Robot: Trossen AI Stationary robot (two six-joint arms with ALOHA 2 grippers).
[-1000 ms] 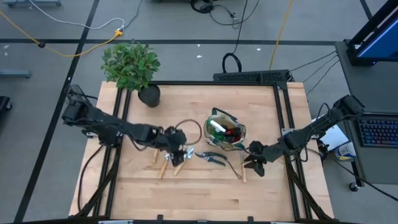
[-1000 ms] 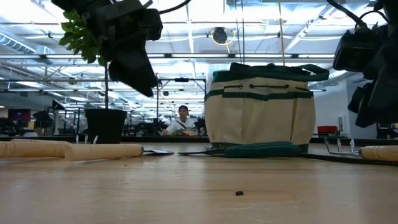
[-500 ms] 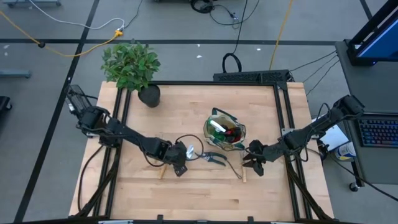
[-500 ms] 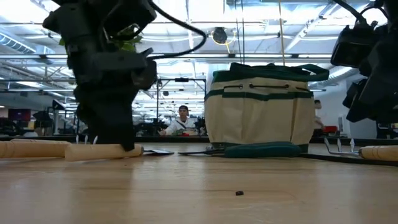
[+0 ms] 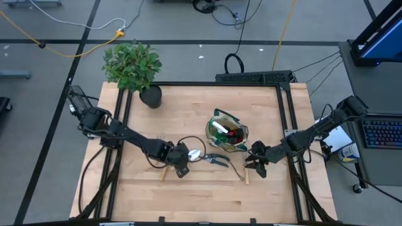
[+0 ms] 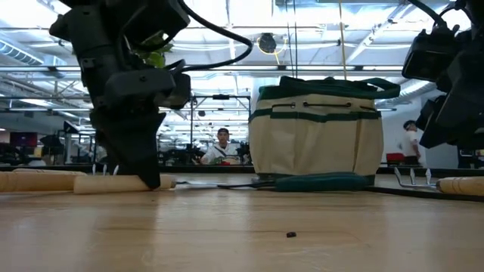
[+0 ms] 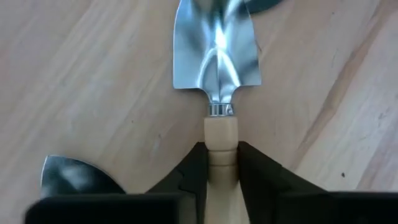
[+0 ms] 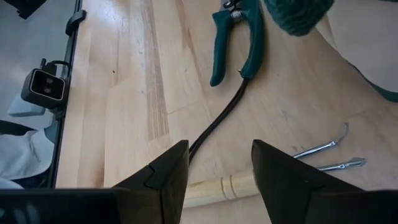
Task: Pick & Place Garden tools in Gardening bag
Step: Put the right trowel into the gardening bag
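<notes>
A wooden-handled trowel with a shiny blade lies flat on the table, and my left gripper is down on it, shut on its handle. A second trowel's blade lies beside it. The gardening bag stands upright at mid table with tools inside. Green-handled pruning shears lie near the bag. My right gripper hovers open above the wooden handle of a fork, whose tines rest on the table. My left gripper pinches the trowel's wooden handle between its two fingers, close to the metal collar at the blade end. The fingers come steeply from above and lie across the handle. The trowel rests flat on the table.
A leafy plant in a black pot stands at the far left corner. A black cord runs across the table from the shears toward the fork. Another wooden handle lies left of the held one. The near half of the table is bare wood.
My left gripper has dropped to the table, shifting slightly toward the near edge and rolling at the wrist, and has shut on the trowel's handle. The trowel stays on the table.
</notes>
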